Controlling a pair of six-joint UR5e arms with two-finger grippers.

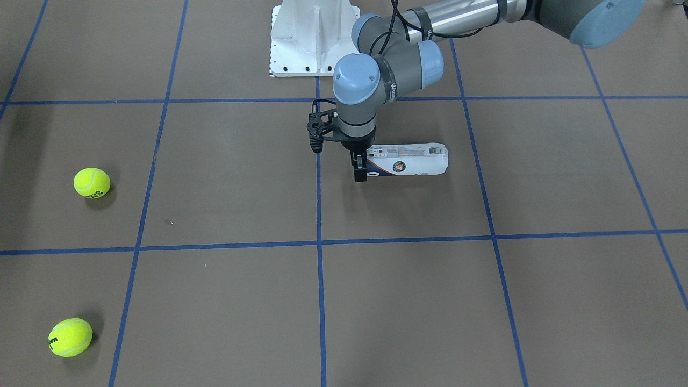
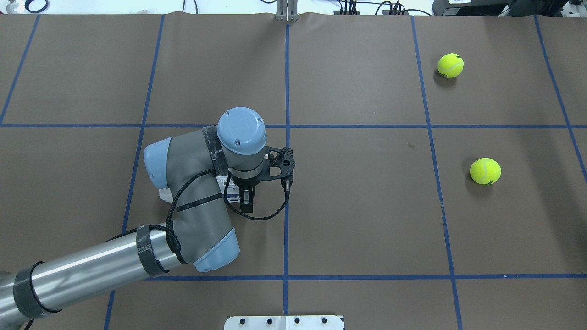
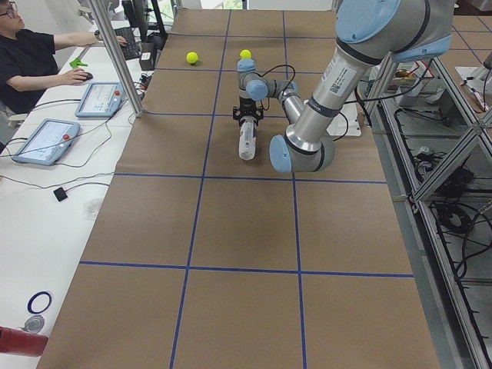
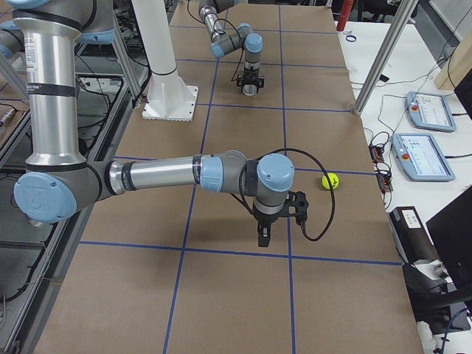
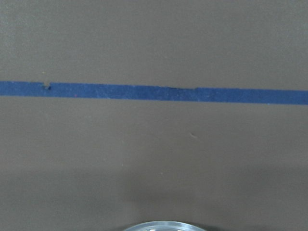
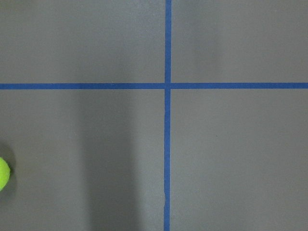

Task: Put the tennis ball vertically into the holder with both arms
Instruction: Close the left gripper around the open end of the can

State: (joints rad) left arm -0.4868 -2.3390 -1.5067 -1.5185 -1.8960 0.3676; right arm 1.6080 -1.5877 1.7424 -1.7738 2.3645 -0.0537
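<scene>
while the holder (image 1: 411, 160) lies on its side mid-frame on the worktop (image 1: 226, 177), left gripper (image 1: 359, 174) at its left end, grasp cannot be told, overhead view hides it under the arm (image 2: 197, 201), left wrist view catches its silver rim (image 5: 163, 226), label print unreadable, upper tennis ball (image 1: 92, 183) and lower tennis ball (image 1: 70, 337) far left, right gripper (image 4: 263, 237) state cannot be told

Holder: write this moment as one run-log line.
holder lying flat | left claw at its rim end, grip unclear | tennis balls untouched | right claw hovering, state unclear
</scene>
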